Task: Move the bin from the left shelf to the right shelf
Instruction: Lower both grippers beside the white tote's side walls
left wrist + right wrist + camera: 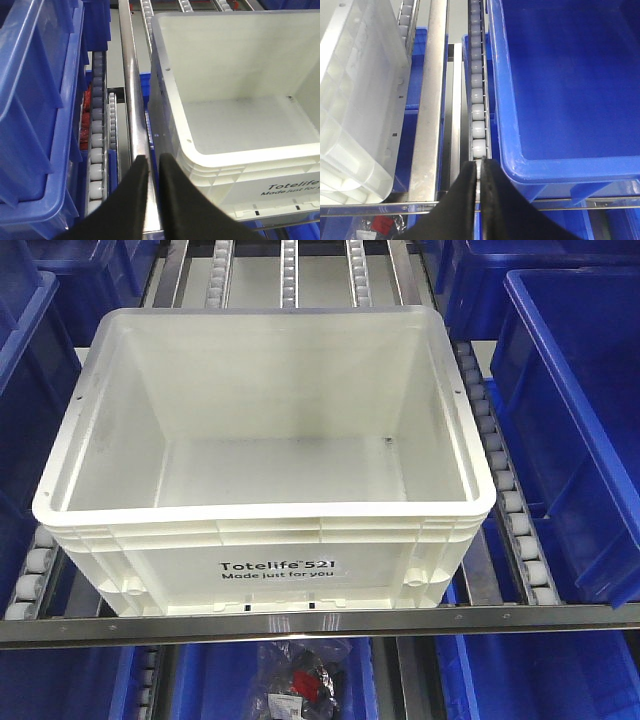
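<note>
The shelf (pixel 320 623) of roller tracks is flanked by blue bins (pixel 580 420) on both sides. The white bin (pixel 265 455) is seated on the rollers between them, against the front rail, with its printed side facing outward and its interior empty. The left gripper (pixel 151 165) is positioned above the rail beside the bin's left wall, fingers nearly closed on nothing. The right gripper (pixel 481 167) is positioned over a roller track (pixel 477 85), fingers likewise closed and empty.

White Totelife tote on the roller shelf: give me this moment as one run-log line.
large white rectangular plastic tote: empty, on rollers, ungrasped | left gripper: nearly shut, beside tote | right gripper: nearly shut, at blue plastic bin
</note>
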### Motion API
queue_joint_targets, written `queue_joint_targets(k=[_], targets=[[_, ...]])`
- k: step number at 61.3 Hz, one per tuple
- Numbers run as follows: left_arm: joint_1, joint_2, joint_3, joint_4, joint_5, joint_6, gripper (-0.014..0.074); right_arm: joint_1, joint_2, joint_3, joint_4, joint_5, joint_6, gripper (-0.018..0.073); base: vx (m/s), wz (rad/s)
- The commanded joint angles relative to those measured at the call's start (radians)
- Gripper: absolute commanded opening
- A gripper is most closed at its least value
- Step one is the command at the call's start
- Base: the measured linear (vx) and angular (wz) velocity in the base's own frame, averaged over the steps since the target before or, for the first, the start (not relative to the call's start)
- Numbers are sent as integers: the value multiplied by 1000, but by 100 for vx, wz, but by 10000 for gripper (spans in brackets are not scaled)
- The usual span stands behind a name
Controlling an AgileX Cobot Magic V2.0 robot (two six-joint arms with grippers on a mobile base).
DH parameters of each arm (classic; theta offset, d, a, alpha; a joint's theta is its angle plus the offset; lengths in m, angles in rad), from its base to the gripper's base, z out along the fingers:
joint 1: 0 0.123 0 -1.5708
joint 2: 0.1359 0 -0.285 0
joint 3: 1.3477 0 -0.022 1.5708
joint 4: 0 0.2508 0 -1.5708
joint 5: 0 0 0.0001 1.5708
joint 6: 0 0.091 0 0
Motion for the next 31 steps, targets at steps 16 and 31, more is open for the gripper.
queue_joint_targets(k=[16,31], targets=[[-6,14,-28,-5,-68,-8,590,-1,10,-32,-5,-61,-60,569,0,0],[-31,22,-31,-12,-72,34,628,2,37,-32,133,-69,-119,719,0,0]])
